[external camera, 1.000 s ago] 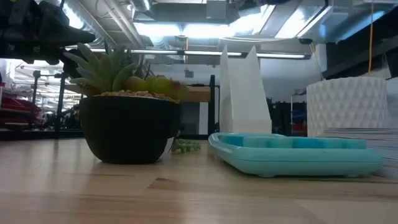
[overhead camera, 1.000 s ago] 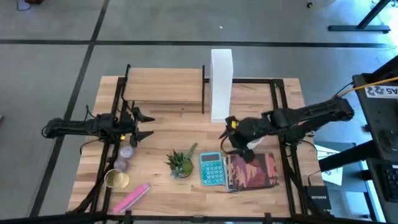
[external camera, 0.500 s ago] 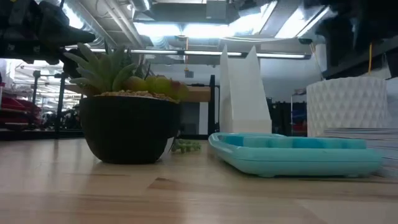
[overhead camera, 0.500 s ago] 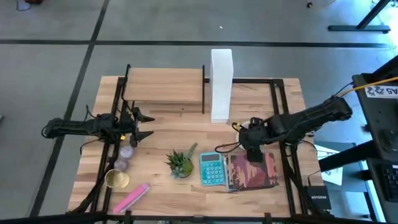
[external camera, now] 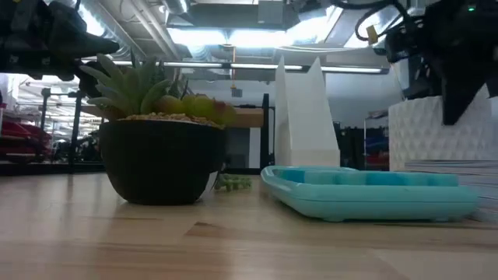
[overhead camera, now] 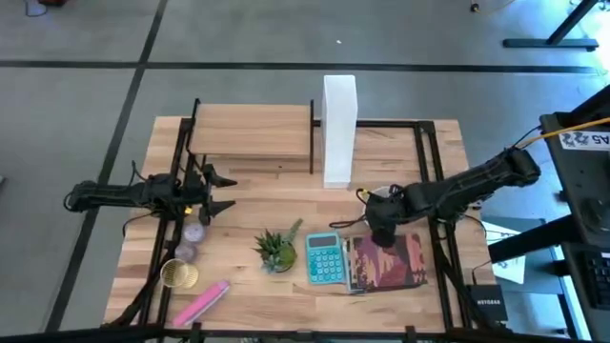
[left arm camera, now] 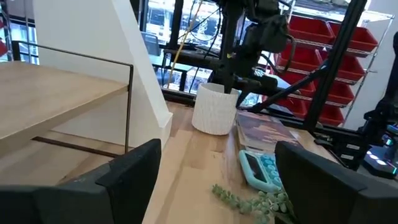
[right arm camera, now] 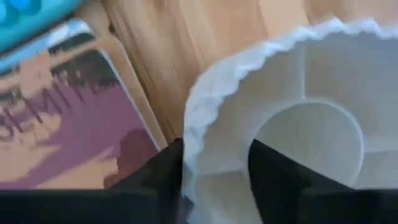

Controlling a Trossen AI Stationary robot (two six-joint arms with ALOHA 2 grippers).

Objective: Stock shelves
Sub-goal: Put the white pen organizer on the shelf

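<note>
The shelves (overhead camera: 253, 133) stand at the table's far left on thin black posts, also in the left wrist view (left arm camera: 56, 93). A white ribbed cup (right arm camera: 292, 106) stands upright on the table right of centre (left arm camera: 214, 109), beside a book (overhead camera: 389, 262). My right gripper (right arm camera: 214, 168) is open and has come down on it from above. One finger (right arm camera: 155, 174) is outside the cup's wall and the other (right arm camera: 273, 168) is inside. My left gripper (overhead camera: 227, 192) waits open near the table's left edge, holding nothing. My right gripper straddles the cup's rim (right arm camera: 189, 140) from above, pointing down, with a clear gap between the wall and the inner finger. The outer finger lies close to the wall; whether it touches, I cannot tell. The cup stands on the table.
A tall white file box (overhead camera: 339, 129) stands right of the shelves. A teal calculator (overhead camera: 324, 257) and a potted plant (overhead camera: 276, 250) lie near the front. Purple items (overhead camera: 191, 238), a gold ring (overhead camera: 178, 274) and a pink item (overhead camera: 202, 303) sit front left.
My right gripper has moved a little toward the table's near right and down onto the white cup. In the low view it now shows in front of the cup's top. The cup has stayed where it was.
</note>
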